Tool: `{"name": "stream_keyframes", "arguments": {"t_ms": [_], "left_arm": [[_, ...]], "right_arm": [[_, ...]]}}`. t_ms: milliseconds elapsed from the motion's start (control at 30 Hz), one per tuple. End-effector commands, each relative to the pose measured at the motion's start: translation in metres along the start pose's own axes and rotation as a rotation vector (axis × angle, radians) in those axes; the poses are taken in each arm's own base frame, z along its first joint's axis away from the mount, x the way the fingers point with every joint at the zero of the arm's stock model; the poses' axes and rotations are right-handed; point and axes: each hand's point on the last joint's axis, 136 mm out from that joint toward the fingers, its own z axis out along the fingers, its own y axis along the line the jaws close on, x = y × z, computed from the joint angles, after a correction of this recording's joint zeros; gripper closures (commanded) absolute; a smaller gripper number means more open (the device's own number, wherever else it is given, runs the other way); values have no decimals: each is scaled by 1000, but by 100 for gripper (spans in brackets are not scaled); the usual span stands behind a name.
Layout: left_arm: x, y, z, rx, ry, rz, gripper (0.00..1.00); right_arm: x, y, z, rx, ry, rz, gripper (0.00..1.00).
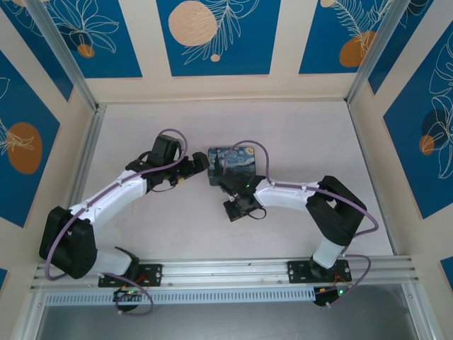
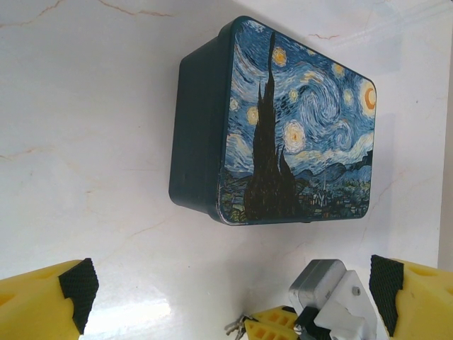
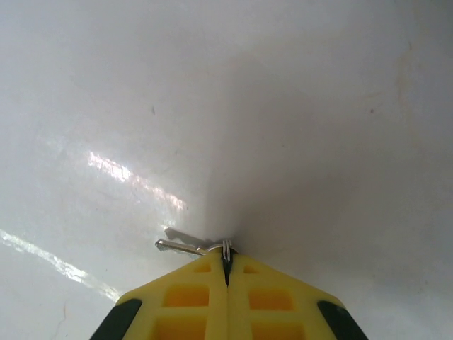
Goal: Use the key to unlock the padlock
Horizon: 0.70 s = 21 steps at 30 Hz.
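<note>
My right fingers (image 3: 198, 301) were pinched shut on what looked like the ring of the key (image 3: 177, 247), low over the middle of the worktop (image 3: 283, 106). The key's thin blade stuck out sideways, close above the surface. That was my worry: held by the ring alone, the key could swivel or slip out of the pinch, and a tilted blade would likely miss or jam at the padlock's keyhole. My left fingers (image 2: 42, 301) stood wide apart with nothing between them, just beside the left side of the painted tin (image 2: 297, 127), which sat about mid-worktop. The tin crowded both wrists. With my two sets of fingers so near each other, a careless swing could knock them together or shove the tin.
</note>
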Motion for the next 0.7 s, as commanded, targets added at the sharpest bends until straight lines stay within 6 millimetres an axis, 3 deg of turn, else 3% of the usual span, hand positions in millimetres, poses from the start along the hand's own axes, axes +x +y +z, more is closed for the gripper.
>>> {"name": "stream_keyframes", "arguments": {"t_ms": [0,67,100,333,667], "left_arm": [[4,-6,-2,23,-1,8,0],[4,-5,-2,23,1,7,0],[4,-5,-1,22,1,7,0],[4,-5,-1,24,1,7,0],[4,-6,2,25,7,12,0]], "right_arm": [[6,4,-7,-41,14,40,89],[6,2,-9,-34,13,50,60],[6,2,-8,-28,16,58,54],[7,1,-8,-1,44,106,48],[16,5,-2,45,74,55,47]]}}
